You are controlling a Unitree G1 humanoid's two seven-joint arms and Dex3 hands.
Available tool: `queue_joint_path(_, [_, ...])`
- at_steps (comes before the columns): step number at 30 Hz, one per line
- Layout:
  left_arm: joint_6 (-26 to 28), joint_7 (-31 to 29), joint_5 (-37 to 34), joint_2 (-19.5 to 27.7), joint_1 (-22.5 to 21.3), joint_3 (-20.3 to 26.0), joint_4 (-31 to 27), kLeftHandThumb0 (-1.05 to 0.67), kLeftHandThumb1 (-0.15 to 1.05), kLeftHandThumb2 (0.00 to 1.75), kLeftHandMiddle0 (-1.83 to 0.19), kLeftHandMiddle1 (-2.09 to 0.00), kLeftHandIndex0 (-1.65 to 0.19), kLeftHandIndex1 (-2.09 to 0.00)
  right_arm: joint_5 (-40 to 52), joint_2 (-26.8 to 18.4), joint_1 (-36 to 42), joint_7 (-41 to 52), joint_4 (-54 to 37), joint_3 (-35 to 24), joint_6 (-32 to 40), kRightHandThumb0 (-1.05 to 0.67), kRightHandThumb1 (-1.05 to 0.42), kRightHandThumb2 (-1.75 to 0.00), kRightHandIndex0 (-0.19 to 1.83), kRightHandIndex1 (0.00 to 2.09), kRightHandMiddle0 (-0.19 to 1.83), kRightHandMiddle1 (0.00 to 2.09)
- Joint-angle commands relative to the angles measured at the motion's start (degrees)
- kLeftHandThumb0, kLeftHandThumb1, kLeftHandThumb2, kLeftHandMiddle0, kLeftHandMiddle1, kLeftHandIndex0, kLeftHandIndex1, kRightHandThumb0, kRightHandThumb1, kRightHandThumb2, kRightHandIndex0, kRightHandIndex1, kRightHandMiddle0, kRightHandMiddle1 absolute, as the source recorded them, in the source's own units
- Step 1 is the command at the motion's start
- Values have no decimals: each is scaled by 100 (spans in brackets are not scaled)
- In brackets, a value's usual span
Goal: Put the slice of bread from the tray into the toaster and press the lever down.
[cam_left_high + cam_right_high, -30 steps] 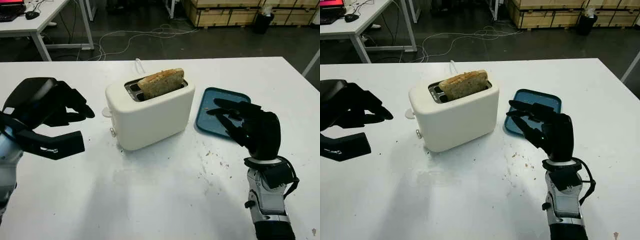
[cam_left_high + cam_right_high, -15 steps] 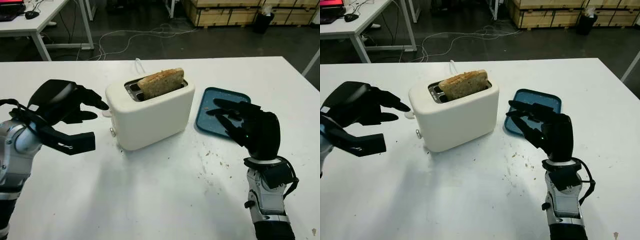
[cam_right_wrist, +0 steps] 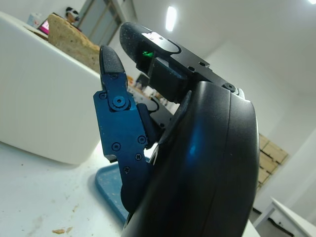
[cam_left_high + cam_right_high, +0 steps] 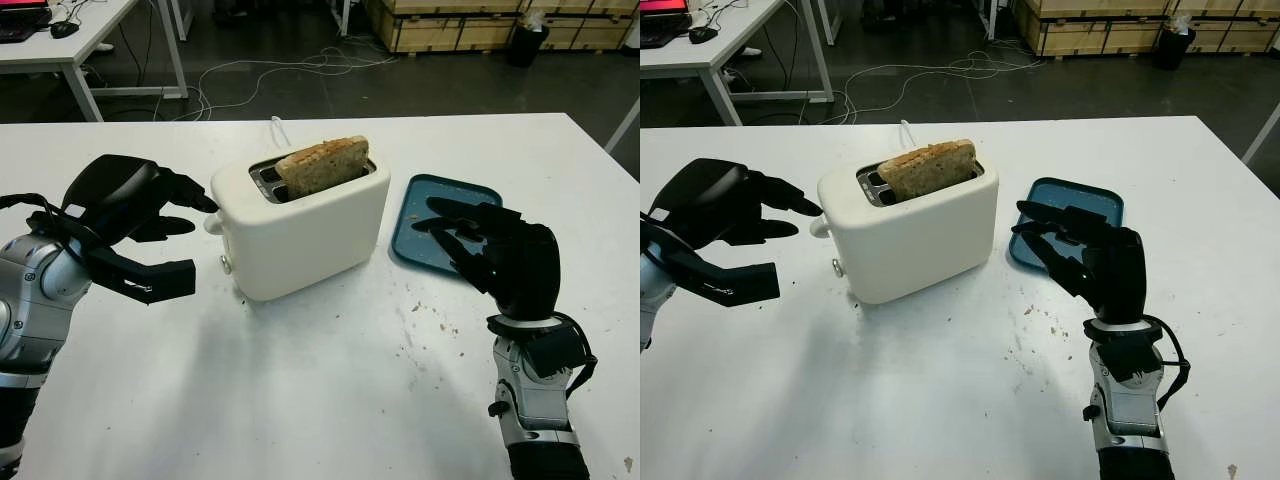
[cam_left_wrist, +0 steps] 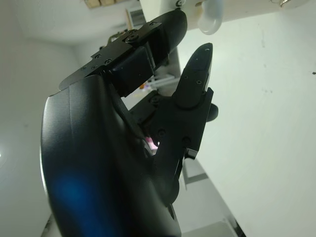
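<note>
Bread slice (image 4: 322, 165) already standing in the near slot of the white toaster (image 4: 300, 232), top half poking out. Blue tray (image 4: 443, 220) to the right of the toaster, on the white table (image 4: 320, 390), with nothing on the part in view. So only the lever left to press, most likely.

Left hand (image 4: 135, 205) just left of the toaster, holding nothing, fingers reaching out. One fingertip right at the little white lever (image 5: 211, 19) on the toaster's left end. Touching it or just shy of it? Hard to tell from here.

Right hand (image 4: 497, 255) up above the near edge of the tray, open, holding nothing, not busy.

How to do this bit well: get the fingertip on top of the lever, not beside it. Push straight down, slow and firm, all the way to the bottom. Don't shove sideways, or the toaster could slide to the right. Watch for the bread sinking down into the slot. Some crumbs on the table near the tray, no bother.
</note>
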Motion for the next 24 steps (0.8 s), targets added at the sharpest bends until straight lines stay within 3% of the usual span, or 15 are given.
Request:
queue_joint_path(1, [7,-51,12,39,-109,-36,33,-19,85,0,-114,-120,-108,0,28,39,-21,10,42,19,-44,-30,-92,-11,97,61,107,0])
queue_joint_path(24, [-96,-206,-41,-52,-80,-275,308,-15,88,0,-111,-125,-106,0,-15,53,-13,-23,73,0,-79,-30,-92,-11,97,61,107,0])
